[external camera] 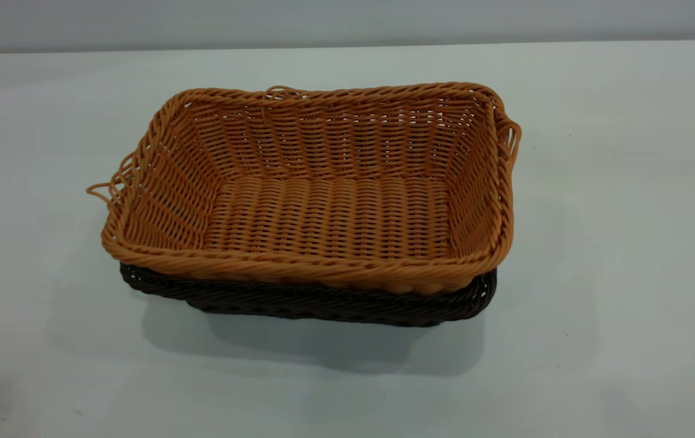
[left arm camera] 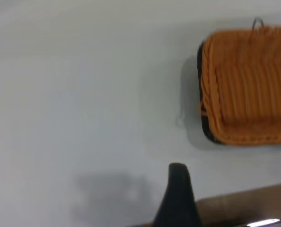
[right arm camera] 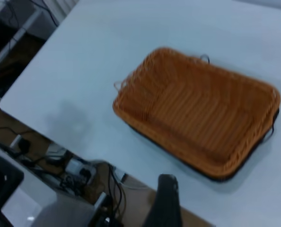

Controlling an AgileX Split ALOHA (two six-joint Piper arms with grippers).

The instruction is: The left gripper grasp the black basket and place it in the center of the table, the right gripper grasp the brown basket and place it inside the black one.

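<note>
The brown basket (external camera: 323, 201) sits nested inside the black basket (external camera: 323, 306) near the middle of the table (external camera: 615, 182). Only the black basket's front rim and both its corners show under it. Neither gripper shows in the exterior view. In the left wrist view the nested brown basket (left arm camera: 249, 85) lies far off, with a dark edge of the black basket (left arm camera: 207, 135) beside it. My left gripper (left arm camera: 223, 189) is off the baskets near the table edge, with one finger (left arm camera: 178, 194) showing. In the right wrist view my right gripper (right arm camera: 202, 194) hovers back from the brown basket (right arm camera: 197, 109) and the black basket's rim (right arm camera: 211, 176). Both grippers hold nothing.
The table's edge (right arm camera: 74, 137) runs close to the baskets in the right wrist view. Cables and power strips (right arm camera: 69, 165) lie on the floor beyond it. A brown strip of floor (left arm camera: 244, 203) shows past the table edge in the left wrist view.
</note>
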